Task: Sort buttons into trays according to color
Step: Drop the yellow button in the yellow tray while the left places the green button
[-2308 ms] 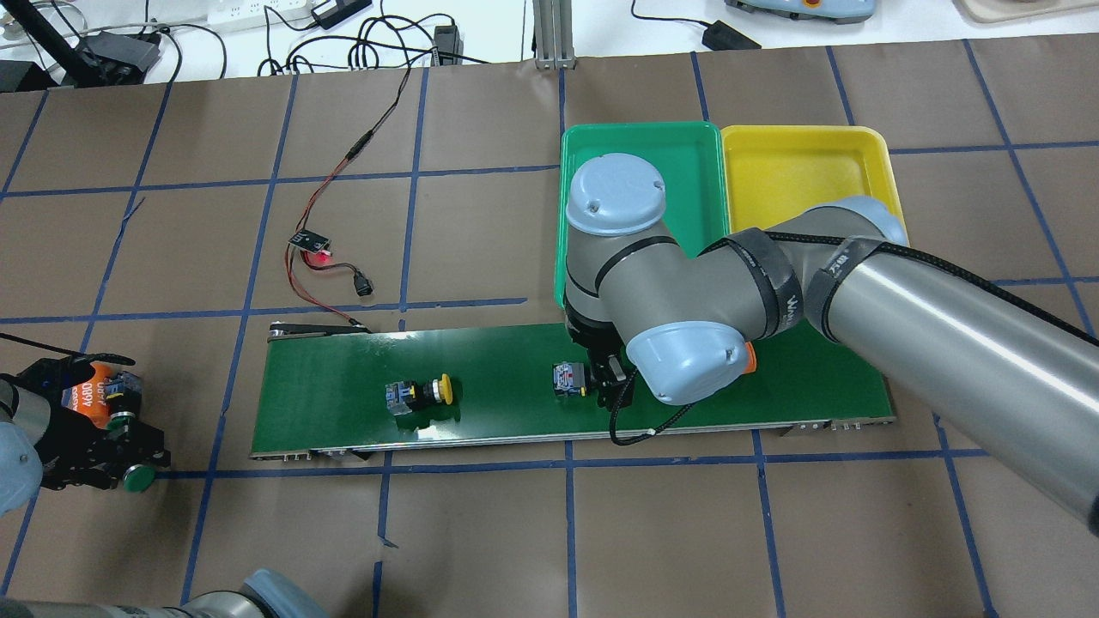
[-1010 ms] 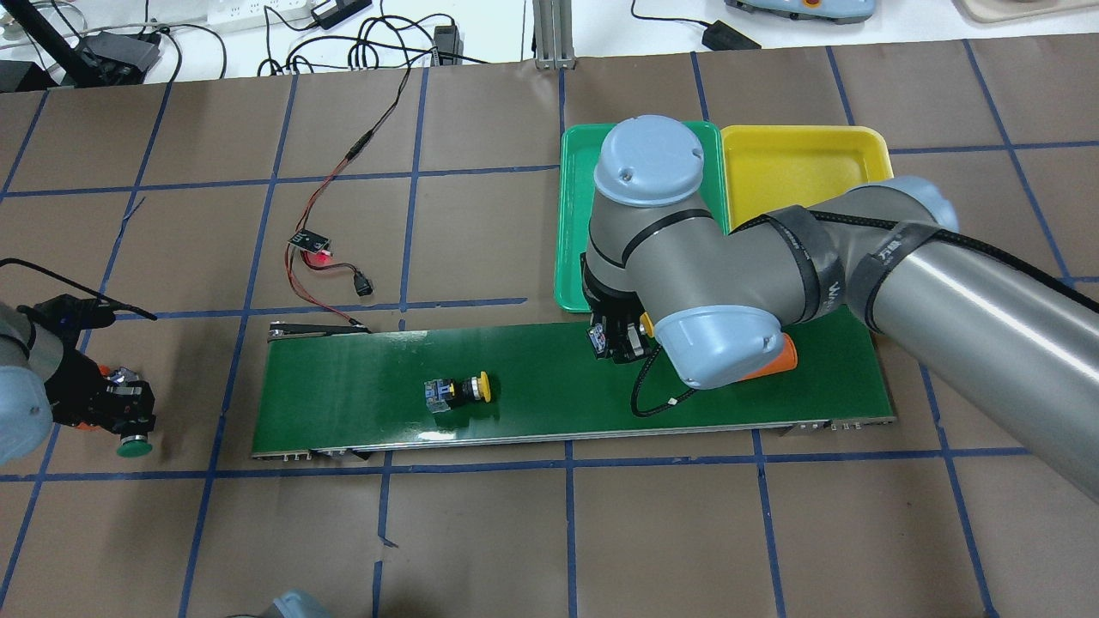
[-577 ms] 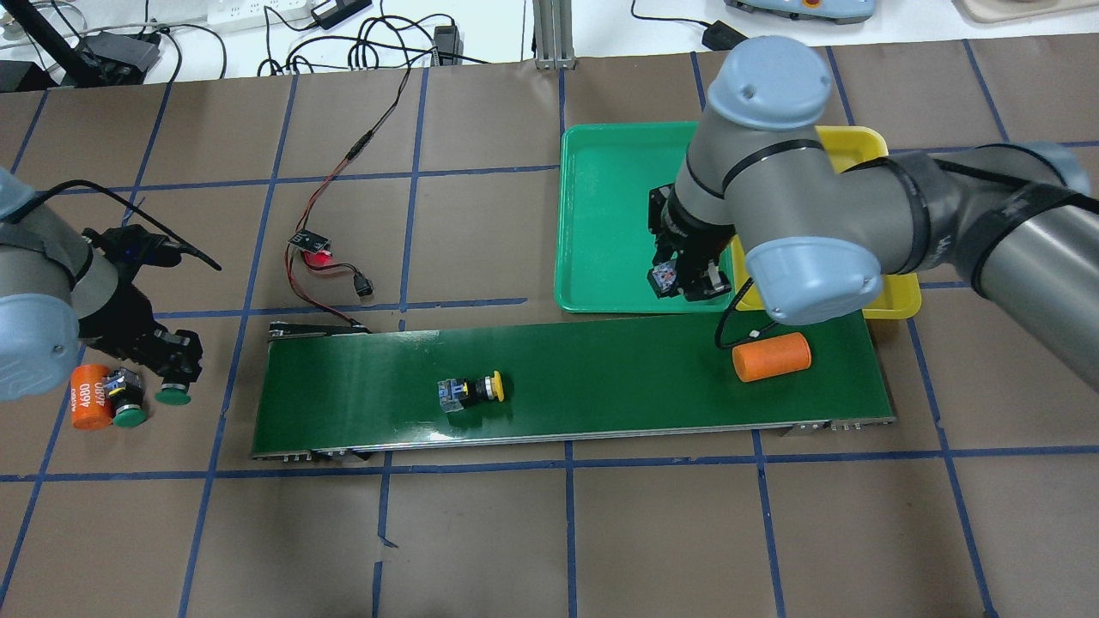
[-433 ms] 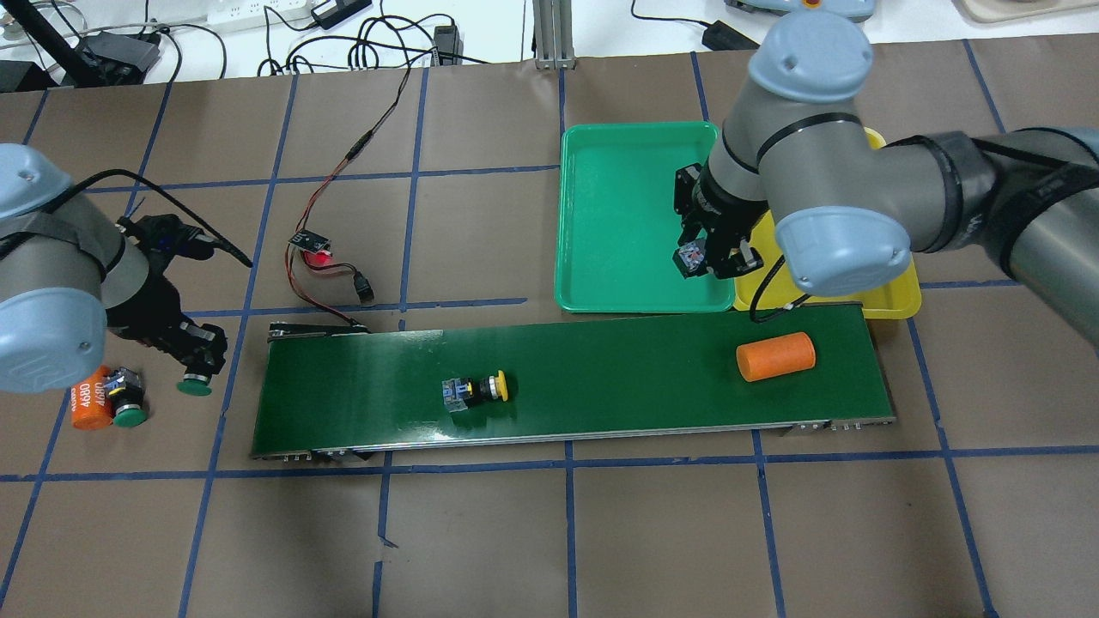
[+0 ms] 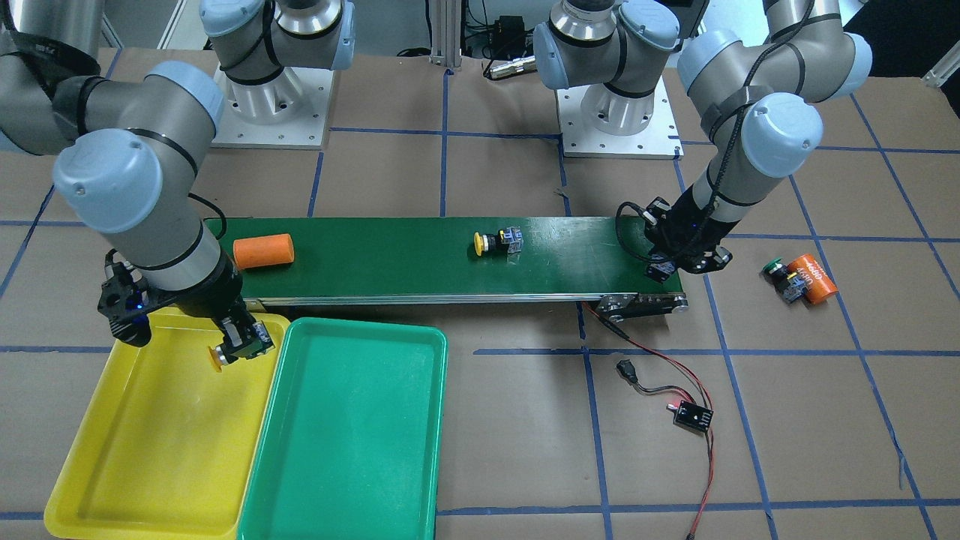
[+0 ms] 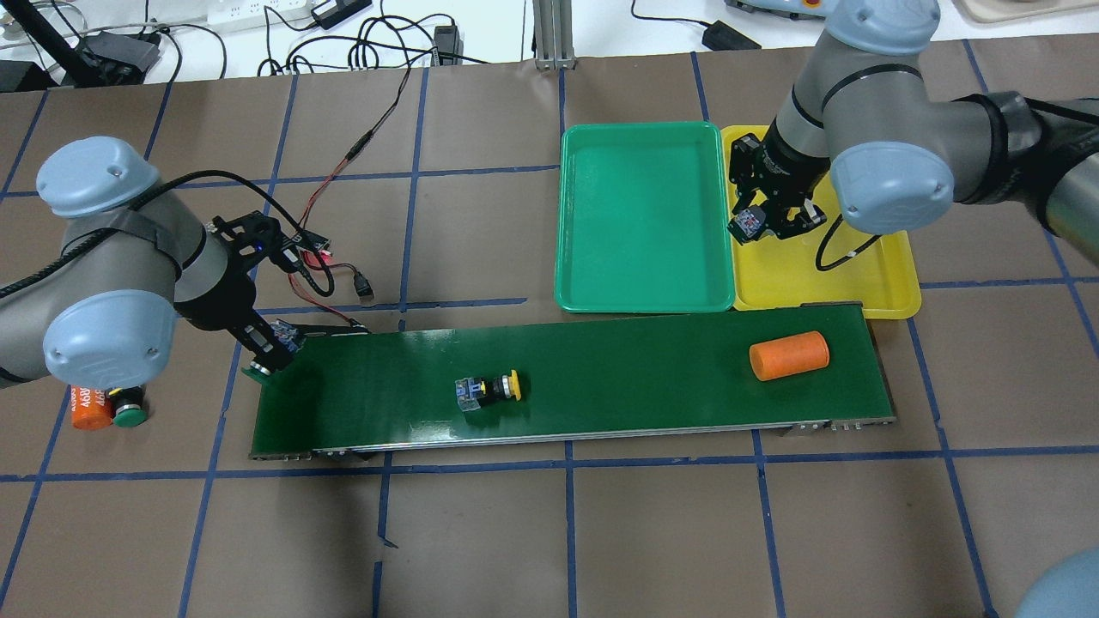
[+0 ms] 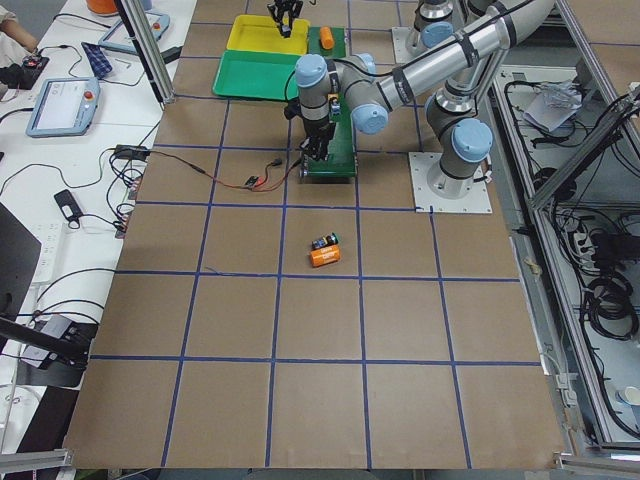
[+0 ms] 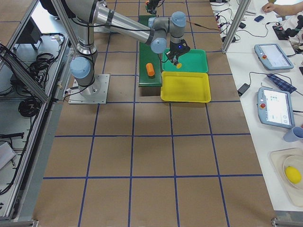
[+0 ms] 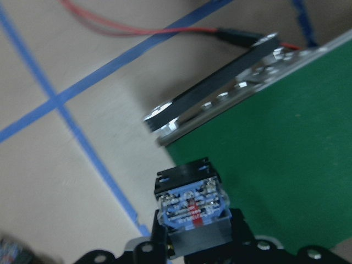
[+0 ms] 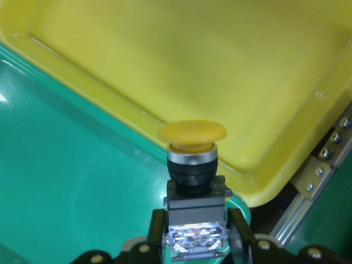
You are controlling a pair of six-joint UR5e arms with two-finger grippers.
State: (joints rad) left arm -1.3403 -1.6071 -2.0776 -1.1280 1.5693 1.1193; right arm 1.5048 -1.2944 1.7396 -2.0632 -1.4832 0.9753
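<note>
My right gripper [image 6: 760, 225] is shut on a yellow button [image 10: 192, 148] and holds it just above the yellow tray [image 6: 859, 275], close to the rim it shares with the green tray [image 6: 640, 223]. At the left end of the belt, my left gripper [image 6: 268, 350] is shut on a green button [image 6: 256, 371], whose grey-blue body [image 9: 192, 212] shows in the left wrist view. A second yellow button [image 6: 489, 390] lies on its side mid-belt. Another green button [image 6: 129, 418] rests on the table at far left. Both trays hold nothing.
A dark-green conveyor belt [image 6: 601, 403] runs across the table in front of the trays, with an orange cylinder [image 6: 788, 355] near its right end. A second orange cylinder [image 6: 88, 408] lies by the far-left green button. Wires and a small board [image 5: 690, 414] sit behind the belt's left end.
My right gripper lifted a yellow button off the belt and carried it across the green tray to the yellow one. My left gripper brought a green button rightward to the belt's end. The belt's items drifted right.
</note>
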